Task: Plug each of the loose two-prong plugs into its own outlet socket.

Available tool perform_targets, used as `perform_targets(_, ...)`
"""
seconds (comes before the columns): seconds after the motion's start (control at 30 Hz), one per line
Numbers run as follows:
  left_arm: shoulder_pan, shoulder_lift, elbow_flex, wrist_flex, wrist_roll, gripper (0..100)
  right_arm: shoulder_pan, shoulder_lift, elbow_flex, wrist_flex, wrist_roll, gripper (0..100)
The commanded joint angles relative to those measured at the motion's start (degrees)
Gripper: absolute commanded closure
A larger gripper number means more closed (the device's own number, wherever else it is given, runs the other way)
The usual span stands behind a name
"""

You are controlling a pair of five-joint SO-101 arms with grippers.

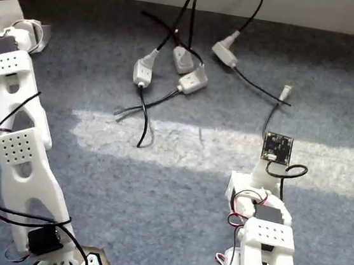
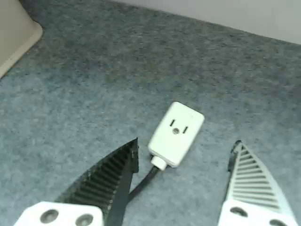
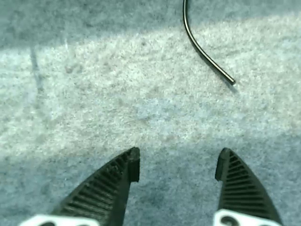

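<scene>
Two arms stand over the grey carpet [image 1: 154,219]. On the left, the left arm [image 1: 18,146] runs up along the edge of the mat. In its wrist view the left gripper [image 2: 186,142] is spread wide and holds nothing. A white outlet socket [image 2: 176,134] lies face up on the carpet between its two fingers, touching neither, with its dark cord [image 2: 141,186] trailing back beside the black finger. A cream-coloured object [image 2: 14,28] sits off at the corner.

Further along, toward the far middle of the mat, a cluster of three white cord ends [image 1: 184,58] lies close together with their black cords crossing. From where I stand I cannot tell plug from socket among them. Just right of them is a fourth white cord end [image 1: 225,50], then a small white connector [image 1: 286,92] lying apart.

On the right, the right arm [image 1: 267,235] sits near the front. The right gripper [image 3: 180,150] is also spread, empty, above bare carpet at the edge of a sunlit band [image 1: 182,143], with a loose black cable end [image 3: 207,54] lying well ahead of it.
</scene>
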Motion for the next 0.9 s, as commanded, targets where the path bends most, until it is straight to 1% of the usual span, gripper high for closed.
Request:
perform_targets(0.0, -1.9, -1.1, 6.2, -10.0, -5.7, 69, -0.5, 0.0, -0.1, -0.9, -0.3, 73.3)
perform_targets(0.17, -2.1, 1.0, 16.0, -23.1, -13.9, 69, -0.5, 0.0, -0.1, -0.9, -0.3, 73.3)
perform_targets(0.23, -2.1, 4.0, 16.6, -28.7, -17.3, 69, -0.5, 0.0, -0.1, -0.9, -0.3, 73.3)
perform_targets(0.37, -2.2, 12.2, 16.4, -39.7, -21.5, 69, -0.5, 0.0, -0.1, -0.9, -0.4, 73.3)
perform_targets(0.47, -1.7, 16.8, 16.3, -44.7, -24.9, 70, -0.5, 0.0, -0.1, -0.9, -0.4, 73.3)
perform_targets(0.57, -1.5, 18.4, 16.3, -46.0, -25.2, 70, -0.5, 0.0, -0.1, -0.9, -0.4, 73.3)
perform_targets(0.6, -1.5, 18.4, 16.3, -46.0, -25.2, 72, -0.5, 0.0, -0.1, -0.9, -0.4, 73.3)
perform_targets(0.67, -1.5, 18.4, 16.3, -46.0, -25.3, 81, -0.5, 0.0, -0.1, -0.9, -0.4, 73.3)
perform_targets(0.77, -1.6, 18.4, 16.3, -45.9, -25.3, 100, -0.5, 0.0, -0.1, -0.9, -0.4, 73.3)
perform_targets(0.83, -1.8, 18.6, 16.4, -45.9, -25.3, 96, -0.5, 0.0, -0.1, -0.9, -0.4, 73.3)
perform_targets(0.87, -1.9, 18.6, 16.4, -45.9, -25.3, 96, -0.5, 0.0, -0.1, -0.9, -0.4, 73.3)
